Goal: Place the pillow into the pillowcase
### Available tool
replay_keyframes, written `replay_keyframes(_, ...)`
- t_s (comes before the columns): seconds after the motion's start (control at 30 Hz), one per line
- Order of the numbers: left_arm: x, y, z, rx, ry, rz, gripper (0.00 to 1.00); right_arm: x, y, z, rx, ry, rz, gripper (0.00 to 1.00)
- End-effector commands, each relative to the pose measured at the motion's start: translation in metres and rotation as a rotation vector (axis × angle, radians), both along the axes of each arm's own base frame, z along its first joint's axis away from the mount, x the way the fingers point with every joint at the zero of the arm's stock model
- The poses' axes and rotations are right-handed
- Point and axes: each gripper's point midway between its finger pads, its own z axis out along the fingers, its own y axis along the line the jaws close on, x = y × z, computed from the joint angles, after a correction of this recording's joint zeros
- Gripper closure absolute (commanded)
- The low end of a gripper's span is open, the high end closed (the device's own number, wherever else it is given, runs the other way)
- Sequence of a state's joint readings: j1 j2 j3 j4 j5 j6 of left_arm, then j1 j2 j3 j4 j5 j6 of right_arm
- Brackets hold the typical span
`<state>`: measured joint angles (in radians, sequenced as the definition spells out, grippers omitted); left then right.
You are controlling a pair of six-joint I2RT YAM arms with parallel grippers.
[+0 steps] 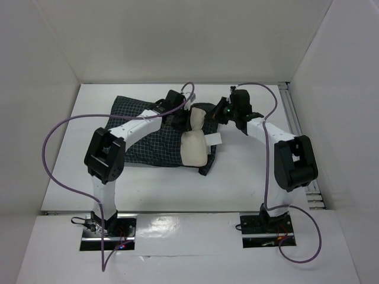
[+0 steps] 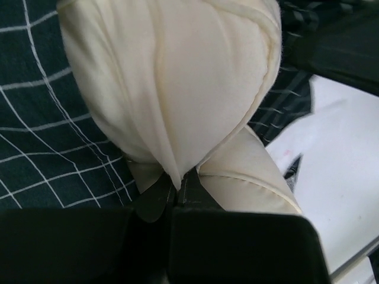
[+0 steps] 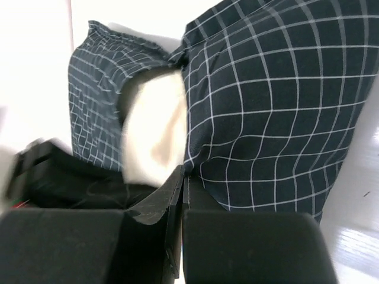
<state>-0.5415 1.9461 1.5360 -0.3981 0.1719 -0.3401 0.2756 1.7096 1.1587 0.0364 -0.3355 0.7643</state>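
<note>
The dark checked pillowcase [image 1: 155,148] lies crumpled in the middle of the white table. The cream pillow [image 1: 195,148] sticks out of its right end, bunched and partly upright, its small white tag [image 1: 214,139] to the right. My left gripper [image 1: 182,118] is over the pillow's far end. In the left wrist view it [image 2: 179,180] is shut on a pinched fold of pillow [image 2: 177,77], with pillowcase [image 2: 35,118] beneath. My right gripper [image 1: 218,115] is just right of the pillow. In the right wrist view it [image 3: 184,174] is shut on the pillowcase [image 3: 272,100] edge beside the pillow [image 3: 157,130].
White walls enclose the table on three sides. A metal rail [image 1: 296,124] runs along the right edge. Purple cables [image 1: 59,130] loop off both arms. The left arm's black wrist [image 3: 59,171] shows blurred in the right wrist view.
</note>
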Motion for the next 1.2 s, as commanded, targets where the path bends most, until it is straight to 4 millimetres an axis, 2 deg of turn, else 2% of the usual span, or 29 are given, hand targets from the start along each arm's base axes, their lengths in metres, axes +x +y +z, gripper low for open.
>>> replay_keyframes(0.0, -0.124, 0.051, -0.108, 0.3, 0.542, -0.078, 1.0, 0.025, -0.031, 0.221, 0.178, -0.658, -0.1, 1.0)
replay_keyframes(0.13, -0.118, 0.048, -0.114, 0.301, 0.534, -0.052, 1.0, 0.004, -0.036, 0.246, 0.147, -0.73, -0.082, 1.0)
replay_keyframes(0.2, -0.117, 0.051, -0.118, 0.318, 0.537, -0.03, 1.0, 0.002, -0.037, 0.242, 0.12, -0.719, -0.078, 1.0)
replay_keyframes(0.27, -0.111, 0.052, -0.115, 0.301, 0.543, 0.016, 1.0, -0.011, -0.029, 0.248, 0.102, -0.741, -0.002, 1.0)
replay_keyframes(0.37, -0.094, 0.054, -0.111, 0.288, 0.522, 0.097, 1.0, -0.028, -0.026, 0.245, 0.081, -0.74, 0.058, 1.0)
replay_keyframes(0.4, -0.094, 0.055, -0.111, 0.291, 0.523, 0.117, 1.0, -0.033, -0.024, 0.227, 0.062, -0.68, 0.081, 1.0)
replay_keyframes(0.43, -0.079, 0.056, -0.105, 0.285, 0.492, 0.159, 1.0, -0.039, -0.022, 0.22, 0.05, -0.663, 0.112, 1.0)
replay_keyframes(0.47, -0.075, 0.052, -0.101, 0.265, 0.496, 0.199, 1.0, -0.052, -0.017, 0.213, 0.011, -0.677, 0.195, 1.0)
replay_keyframes(0.5, -0.068, 0.051, -0.094, 0.243, 0.482, 0.223, 1.0, -0.06, -0.017, 0.188, -0.025, -0.602, 0.237, 1.0)
replay_keyframes(0.53, -0.056, 0.048, -0.086, 0.233, 0.45, 0.254, 1.0, -0.066, -0.013, 0.174, -0.06, -0.571, 0.278, 1.0)
replay_keyframes(0.63, -0.042, 0.037, -0.074, 0.186, 0.434, 0.304, 1.0, -0.092, -0.01, 0.119, -0.173, -0.441, 0.413, 1.0)
replay_keyframes(0.67, -0.034, 0.032, -0.072, 0.173, 0.426, 0.313, 1.0, -0.093, -0.011, 0.104, -0.186, -0.407, 0.425, 1.0)
replay_keyframes(0.7, -0.031, 0.03, -0.072, 0.165, 0.427, 0.325, 1.0, -0.098, -0.007, 0.081, -0.194, -0.354, 0.45, 1.0)
replay_keyframes(0.73, -0.027, 0.028, -0.074, 0.164, 0.426, 0.325, 1.0, -0.099, -0.004, 0.07, -0.201, -0.327, 0.458, 1.0)
replay_keyframes(0.77, -0.03, 0.023, -0.074, 0.161, 0.431, 0.328, 1.0, -0.098, -0.002, 0.059, -0.209, -0.307, 0.459, 1.0)
replay_keyframes(0.8, -0.031, 0.018, -0.074, 0.152, 0.426, 0.328, 1.0, -0.094, 0.0, 0.039, -0.215, -0.25, 0.445, 1.0)
replay_keyframes(0.83, -0.031, 0.017, -0.074, 0.152, 0.426, 0.328, 1.0, -0.09, 0.007, 0.035, -0.204, -0.253, 0.45, 1.0)
replay_keyframes(0.87, -0.035, 0.012, -0.074, 0.151, 0.429, 0.325, 1.0, -0.084, 0.013, 0.016, -0.194, -0.189, 0.443, 1.0)
replay_keyframes(0.93, -0.036, 0.006, -0.073, 0.142, 0.425, 0.323, 1.0, -0.079, 0.025, 0.009, -0.174, -0.18, 0.465, 1.0)
replay_keyframes(0.97, -0.036, 0.006, -0.073, 0.142, 0.425, 0.323, 1.0, -0.072, 0.025, 0.004, -0.178, -0.17, 0.435, 1.0)
replay_keyframes(1.0, -0.039, 0.002, -0.073, 0.145, 0.424, 0.312, 1.0, -0.069, 0.03, -0.009, -0.182, -0.135, 0.418, 1.0)
replay_keyframes(1.03, -0.037, -0.002, -0.068, 0.128, 0.421, 0.305, 1.0, -0.065, 0.034, -0.007, -0.182, -0.139, 0.409, 1.0)
replay_keyframes(1.1, -0.037, 0.002, -0.065, 0.152, 0.416, 0.308, 1.0, -0.056, 0.032, -0.012, -0.197, -0.125, 0.373, 1.0)
replay_keyframes(1.17, -0.043, 0.006, -0.046, 0.172, 0.397, 0.301, 0.96, -0.056, 0.027, -0.021, -0.221, -0.094, 0.353, 1.0)
